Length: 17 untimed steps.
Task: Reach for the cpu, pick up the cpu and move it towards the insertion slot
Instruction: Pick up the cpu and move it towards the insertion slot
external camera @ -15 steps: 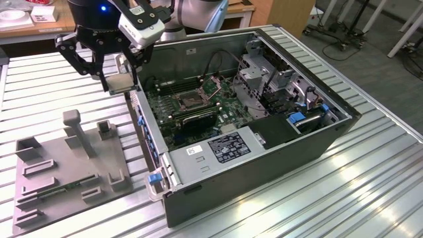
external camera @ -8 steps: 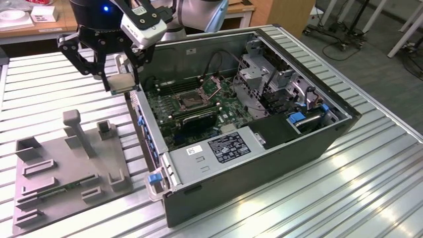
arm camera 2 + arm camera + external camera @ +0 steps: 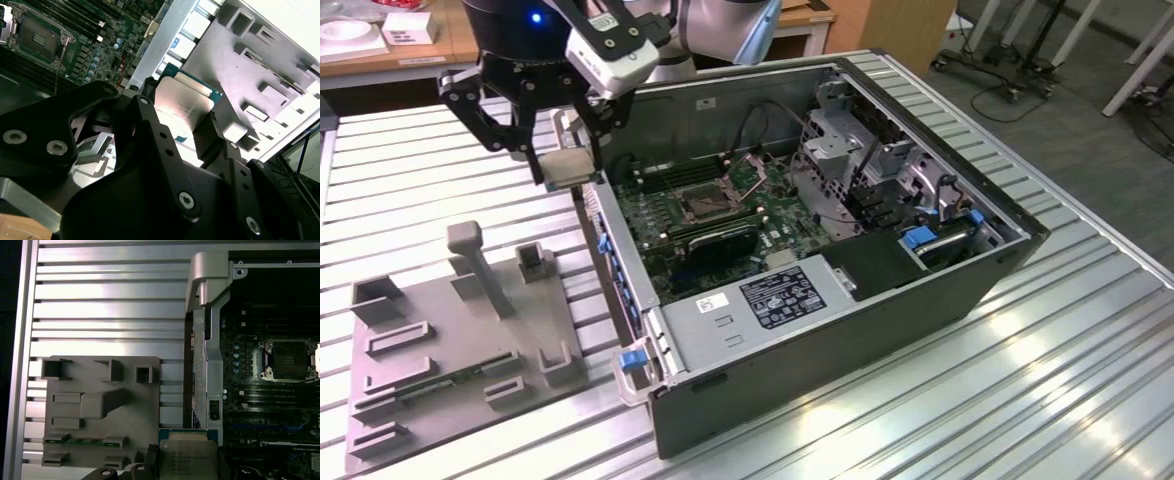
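One cpu is pinched in the gripper, midway; it must travel to the insertion slot.

The exterior view gives you a high, oblique look down at the open computer case and grey fixture tray on the slatted table. The first wrist view looks straight down; the second looks obliquely past the gripper linkage. Both share the insertion slot and tray.
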Available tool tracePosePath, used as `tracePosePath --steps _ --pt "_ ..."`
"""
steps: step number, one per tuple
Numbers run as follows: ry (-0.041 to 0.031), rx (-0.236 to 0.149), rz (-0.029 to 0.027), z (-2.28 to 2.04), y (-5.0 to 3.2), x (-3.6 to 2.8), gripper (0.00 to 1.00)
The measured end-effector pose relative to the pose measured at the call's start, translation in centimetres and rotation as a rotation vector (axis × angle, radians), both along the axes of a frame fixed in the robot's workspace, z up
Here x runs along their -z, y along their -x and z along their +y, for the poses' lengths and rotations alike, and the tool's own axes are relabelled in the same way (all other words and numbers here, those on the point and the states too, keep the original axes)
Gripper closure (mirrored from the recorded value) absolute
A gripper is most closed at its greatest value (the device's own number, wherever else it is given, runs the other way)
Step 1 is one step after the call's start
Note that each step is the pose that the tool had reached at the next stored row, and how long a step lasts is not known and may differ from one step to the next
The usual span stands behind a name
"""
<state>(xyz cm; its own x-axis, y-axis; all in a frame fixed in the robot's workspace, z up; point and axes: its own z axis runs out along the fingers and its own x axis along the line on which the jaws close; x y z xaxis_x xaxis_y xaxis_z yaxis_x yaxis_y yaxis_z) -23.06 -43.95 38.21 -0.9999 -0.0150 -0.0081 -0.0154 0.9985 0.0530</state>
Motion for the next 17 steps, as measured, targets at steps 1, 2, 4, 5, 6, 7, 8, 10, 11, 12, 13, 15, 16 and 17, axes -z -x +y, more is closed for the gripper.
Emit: tracePosePath --steps 1,2,4,5,6,7,8,10,11,12,13,15,16,17 --pt "0.0000 0.000 0.0001 0.00 0.00 0.00 0.46" --pt "0.0000 0.000 0.0000 0.00 -0.01 0.01 0.46" --pt "0.0000 0.000 0.0001 0.00 -0.04 0.02 0.46" --pt "0.0000 0.000 0.0000 0.00 -0.08 0.02 0.46" --pt "0.0000 0.000 0.0000 0.00 -0.10 0.03 0.46" --pt "0.0000 0.000 0.0000 0.00 -0.12 0.03 0.46" --pt "0.0001 0.000 0.0001 0.00 -0.17 0.04 0.46" --pt "0.0000 0.000 0.0001 0.00 -0.21 0.05 0.46" --pt "0.0000 0.000 0.0001 0.00 -0.22 0.05 0.46" --pt "0.0000 0.000 0.0000 0.00 -0.23 0.06 0.46" --pt "0.0000 0.000 0.0000 0.00 -0.26 0.06 0.46" --pt "0.0000 0.000 0.0000 0.00 -0.30 0.07 0.46" --pt "0.0000 0.000 0.0000 0.00 -0.32 0.07 0.46" --pt "0.0000 0.000 0.0000 0.00 -0.34 0.07 0.46"
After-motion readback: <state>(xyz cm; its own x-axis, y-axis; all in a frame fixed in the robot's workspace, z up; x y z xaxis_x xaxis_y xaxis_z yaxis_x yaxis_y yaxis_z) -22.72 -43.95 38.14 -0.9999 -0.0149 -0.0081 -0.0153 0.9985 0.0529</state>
